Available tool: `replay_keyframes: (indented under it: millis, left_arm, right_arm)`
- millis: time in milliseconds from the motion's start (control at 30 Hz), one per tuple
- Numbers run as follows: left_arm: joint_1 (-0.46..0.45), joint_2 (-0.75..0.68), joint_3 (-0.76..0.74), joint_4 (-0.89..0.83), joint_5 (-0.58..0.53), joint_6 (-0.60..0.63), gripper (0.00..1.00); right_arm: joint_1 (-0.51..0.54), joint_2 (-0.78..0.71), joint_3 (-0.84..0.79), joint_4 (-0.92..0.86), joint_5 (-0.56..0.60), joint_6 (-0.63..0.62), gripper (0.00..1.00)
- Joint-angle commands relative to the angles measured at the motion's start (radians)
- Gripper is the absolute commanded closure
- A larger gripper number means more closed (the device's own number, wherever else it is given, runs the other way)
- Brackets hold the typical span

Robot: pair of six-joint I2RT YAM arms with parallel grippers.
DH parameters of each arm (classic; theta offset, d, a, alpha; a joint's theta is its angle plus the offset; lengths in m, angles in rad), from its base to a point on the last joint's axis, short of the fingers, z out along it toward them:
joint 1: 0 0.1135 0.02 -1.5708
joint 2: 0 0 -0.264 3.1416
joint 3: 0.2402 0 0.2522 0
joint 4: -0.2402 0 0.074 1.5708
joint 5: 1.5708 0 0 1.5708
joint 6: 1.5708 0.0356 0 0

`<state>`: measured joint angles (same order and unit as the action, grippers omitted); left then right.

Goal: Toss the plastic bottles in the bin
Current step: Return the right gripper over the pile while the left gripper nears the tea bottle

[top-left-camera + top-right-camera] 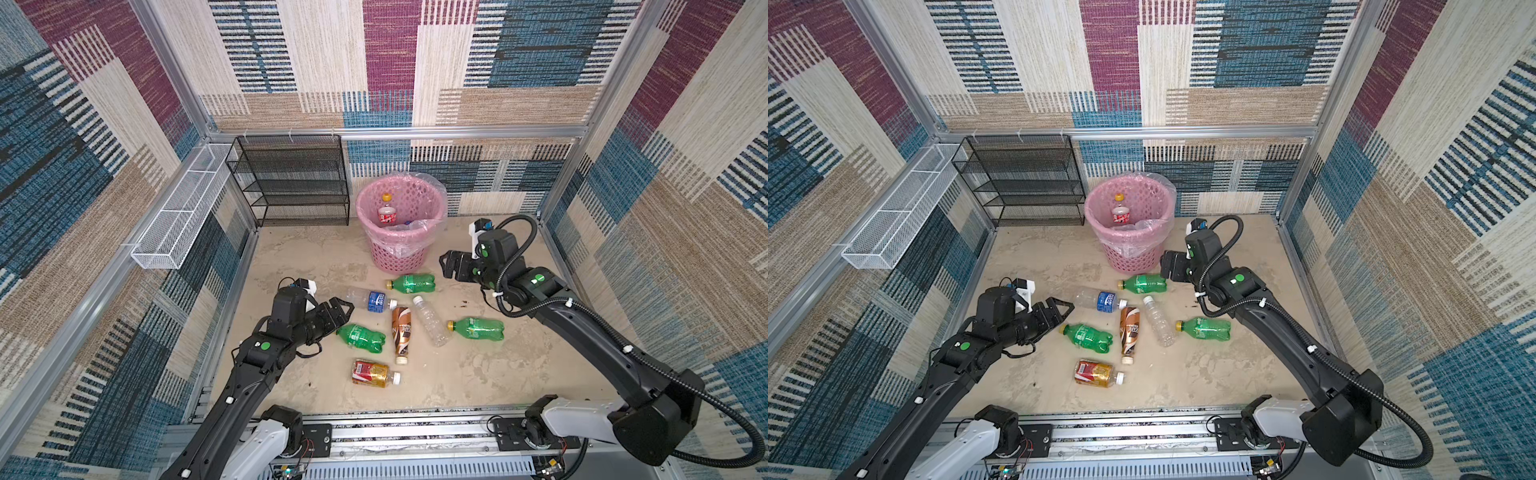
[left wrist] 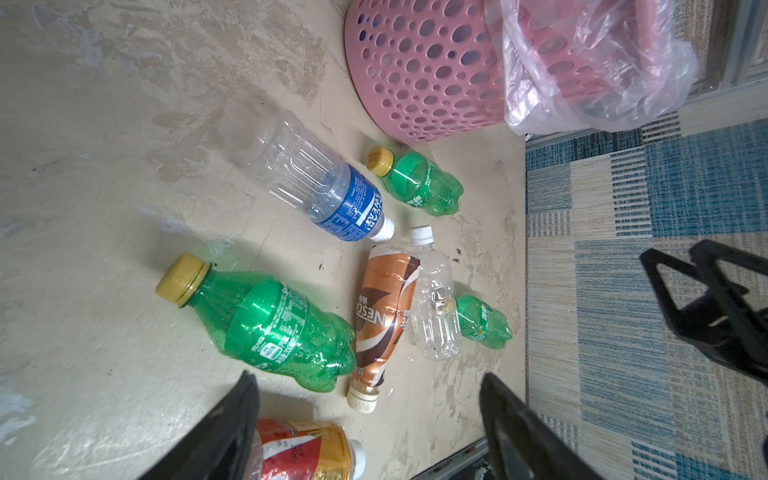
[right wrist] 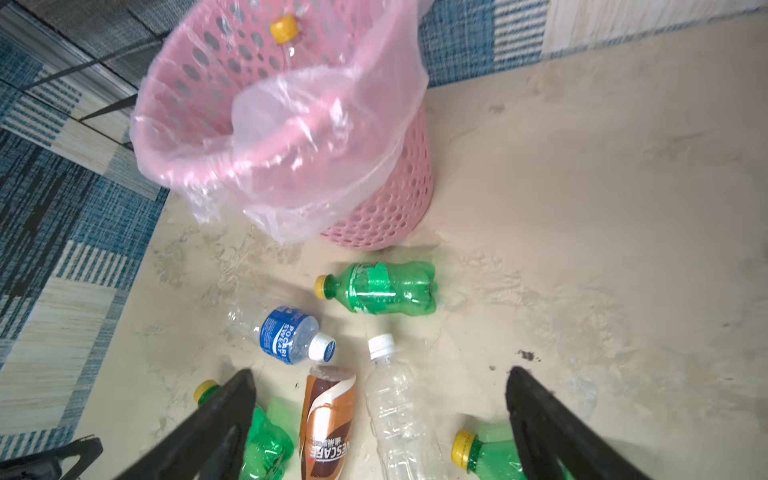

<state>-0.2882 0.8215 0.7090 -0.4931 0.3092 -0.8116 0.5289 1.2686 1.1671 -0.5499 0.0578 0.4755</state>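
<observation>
A red-and-gold-labelled plastic bottle lies nearest on the beige desk; left end effector and right end effector gape wide, holding nothing.

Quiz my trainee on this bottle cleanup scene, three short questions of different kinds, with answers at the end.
1. True or false: the left pincer holds a bottle.
2. Which bottle lies nearest the base of the bin? A green, B brown coffee, C red-gold.
3. Fill in: the capped bottle visible inside the bin has a mostly ___ label.
Key: 1 false, it is open and holds nothing; 2 A, the green bottle; 3 red.
</observation>
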Motion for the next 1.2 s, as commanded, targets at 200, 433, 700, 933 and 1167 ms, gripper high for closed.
replay_keyframes:
  millis: [200, 433, 700, 933, 1167]
  left_arm:
    - [-0.003, -0.057, -0.072, -0.137, 0.006, -0.041, 0.17]
    - [-0.005, -0.073, -0.141, -0.120, -0.015, -0.117, 0.17]
    - [-0.009, -0.036, -0.201, 0.027, 0.018, -0.251, 0.11]
    - [-0.027, -0.019, -0.194, 0.027, -0.010, -0.301, 0.10]
    - [-0.123, -0.018, -0.068, -0.207, -0.122, -0.119, 0.12]
  right_arm:
    - [0.002, -0.011, -0.188, 0.185, -0.161, 0.087, 0.08]
    - [0.002, -0.015, -0.248, 0.239, -0.188, 0.099, 0.08]
    - [0.002, -0.027, -0.280, 0.254, -0.190, 0.106, 0.08]
    - [0.001, -0.036, -0.290, 0.254, -0.187, 0.108, 0.08]
    - [0.002, -0.029, -0.289, 0.254, -0.187, 0.098, 0.08]
